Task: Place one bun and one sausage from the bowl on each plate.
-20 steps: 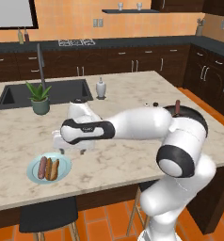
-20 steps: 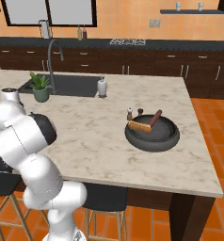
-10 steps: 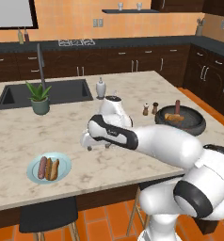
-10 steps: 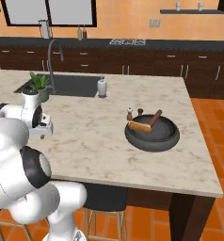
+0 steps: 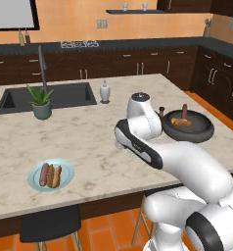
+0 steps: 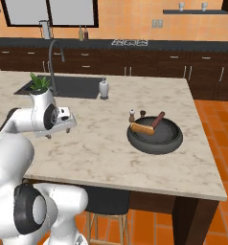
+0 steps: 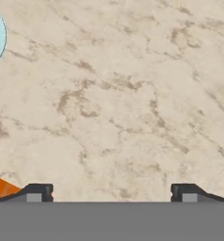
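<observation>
Blue plate point(image 5: 51, 175) holds one bun and sausage; my pincer point(image 7: 111, 193) hangs released over bare counter point(image 7: 132, 94). Next I reach the bowl point(image 6: 154, 135) for the remaining bun point(image 6: 142, 128).

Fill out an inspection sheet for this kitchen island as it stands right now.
Surface: marble island counter, sink set in its far side.
Job's things: pale blue plate near the front left edge holds one sausage and one bun side by side. Dark bowl holds a bun and a sausage leaning on its rim. Second plate: nothing seen.
Clutter: potted plant, soap dispenser, two small shakers behind the bowl.
Grippers: gripper open and empty, fingers spread wide over bare counter.
Cables: nothing seen.
Surroundings: dark cabinets, orange wall, stool under the counter.
</observation>
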Controlling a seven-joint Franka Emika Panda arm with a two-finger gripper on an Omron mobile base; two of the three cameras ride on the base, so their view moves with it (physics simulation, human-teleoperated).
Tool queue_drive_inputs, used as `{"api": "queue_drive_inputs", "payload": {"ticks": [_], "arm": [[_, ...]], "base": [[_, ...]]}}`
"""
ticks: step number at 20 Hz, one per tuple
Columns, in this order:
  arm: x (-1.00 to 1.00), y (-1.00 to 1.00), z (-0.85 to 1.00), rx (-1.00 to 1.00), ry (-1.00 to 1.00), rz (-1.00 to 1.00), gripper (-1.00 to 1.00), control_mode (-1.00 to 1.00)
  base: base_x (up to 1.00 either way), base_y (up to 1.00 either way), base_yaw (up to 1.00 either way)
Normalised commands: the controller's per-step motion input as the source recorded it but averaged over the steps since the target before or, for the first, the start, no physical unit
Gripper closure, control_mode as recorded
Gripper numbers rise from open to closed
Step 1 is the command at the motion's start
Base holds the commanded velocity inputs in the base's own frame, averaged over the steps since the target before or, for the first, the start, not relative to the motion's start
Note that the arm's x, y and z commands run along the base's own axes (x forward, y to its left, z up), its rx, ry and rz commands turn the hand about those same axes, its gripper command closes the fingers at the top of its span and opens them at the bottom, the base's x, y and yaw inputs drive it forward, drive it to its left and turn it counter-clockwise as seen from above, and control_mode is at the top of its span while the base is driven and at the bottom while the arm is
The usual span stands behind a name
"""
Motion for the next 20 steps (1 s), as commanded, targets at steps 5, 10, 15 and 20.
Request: {"api": "queue_drive_inputs", "payload": {"ticks": [5, 10, 15, 20], "arm": [[0.00, -1.00, 0.13, -0.57, -0.33, 0.00, -1.00, -1.00], [0.26, -1.00, 0.79, -0.14, -0.03, 0.00, -1.00, -1.00], [0.54, -1.00, 0.66, 0.17, 0.16, 0.01, -1.00, -1.00], [0.66, -1.00, 0.16, 0.22, 0.16, 0.10, -1.00, -1.00]], "base": [[0.00, 0.00, 0.00], [0.00, 0.00, 0.00], [0.00, 0.00, 0.00], [0.00, 0.00, 0.00]]}}
